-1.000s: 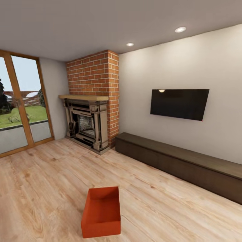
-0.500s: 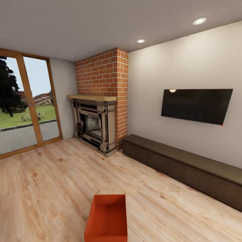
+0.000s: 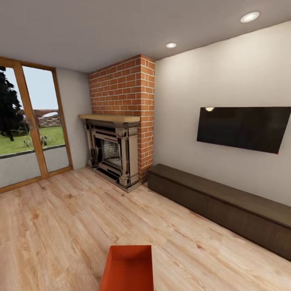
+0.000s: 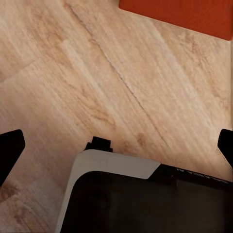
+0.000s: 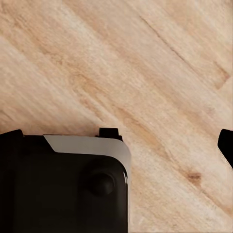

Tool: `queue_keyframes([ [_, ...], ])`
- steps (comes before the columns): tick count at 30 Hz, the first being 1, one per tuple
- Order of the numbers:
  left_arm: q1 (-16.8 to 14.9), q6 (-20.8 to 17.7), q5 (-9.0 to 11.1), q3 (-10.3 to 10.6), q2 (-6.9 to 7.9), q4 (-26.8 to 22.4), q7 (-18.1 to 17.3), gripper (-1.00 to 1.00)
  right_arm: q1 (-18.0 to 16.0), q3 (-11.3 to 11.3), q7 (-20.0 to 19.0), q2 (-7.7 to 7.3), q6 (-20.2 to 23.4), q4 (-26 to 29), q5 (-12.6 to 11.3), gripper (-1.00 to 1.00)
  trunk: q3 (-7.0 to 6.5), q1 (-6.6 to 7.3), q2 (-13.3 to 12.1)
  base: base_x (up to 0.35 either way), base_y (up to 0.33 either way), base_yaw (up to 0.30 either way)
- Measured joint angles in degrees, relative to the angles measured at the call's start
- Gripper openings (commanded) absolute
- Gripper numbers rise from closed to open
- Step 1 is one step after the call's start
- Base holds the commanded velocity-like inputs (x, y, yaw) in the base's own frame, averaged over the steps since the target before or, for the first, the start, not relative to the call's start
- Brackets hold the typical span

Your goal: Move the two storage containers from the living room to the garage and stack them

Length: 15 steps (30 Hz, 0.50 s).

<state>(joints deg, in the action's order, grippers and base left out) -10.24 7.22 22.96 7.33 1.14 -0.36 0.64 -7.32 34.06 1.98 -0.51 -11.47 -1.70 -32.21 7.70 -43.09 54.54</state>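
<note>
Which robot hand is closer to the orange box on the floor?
Probably the left. The left wrist view shows the storage container beyond the open left gripper. The right gripper hangs open over wood floor.

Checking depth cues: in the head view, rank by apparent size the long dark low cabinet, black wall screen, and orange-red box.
1. Long dark low cabinet
2. Black wall screen
3. Orange-red storage container, cropped by the frame and nearest, so unsure.
</note>
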Motion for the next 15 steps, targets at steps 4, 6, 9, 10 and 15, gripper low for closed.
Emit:
queue_keyframes([
  [4,0.00,0.09,-0.01,0.00,0.00,-0.01,0.00,1.00,0.00,0.00,0.00,-0.05,-0.05,0.01,0.02,1.00,0.00,-0.01,0.00,0.242,0.056,0.000],
  [6,0.00,0.08,-0.01,0.00,0.00,-0.01,0.00,1.00,0.00,0.00,0.00,-0.05,-0.05,0.01,0.00,1.00,0.00,-0.01,0.00,0.201,0.088,0.000],
  [9,0.00,0.10,0.00,0.00,0.00,-0.01,0.00,1.00,0.00,0.00,-0.01,-0.05,-0.05,0.01,-0.01,1.00,0.00,-0.01,0.00,0.176,0.098,0.000],
  [10,0.00,0.10,0.00,0.00,0.00,-0.01,0.00,1.00,0.00,0.00,-0.01,-0.05,-0.05,0.01,-0.02,1.00,0.00,-0.01,0.00,0.161,0.129,0.000],
  [15,-0.01,0.12,0.01,0.00,0.00,0.00,0.00,1.00,0.01,0.00,-0.01,-0.02,-0.03,0.02,0.01,1.00,0.00,-0.01,-0.01,0.155,0.211,0.000],
])
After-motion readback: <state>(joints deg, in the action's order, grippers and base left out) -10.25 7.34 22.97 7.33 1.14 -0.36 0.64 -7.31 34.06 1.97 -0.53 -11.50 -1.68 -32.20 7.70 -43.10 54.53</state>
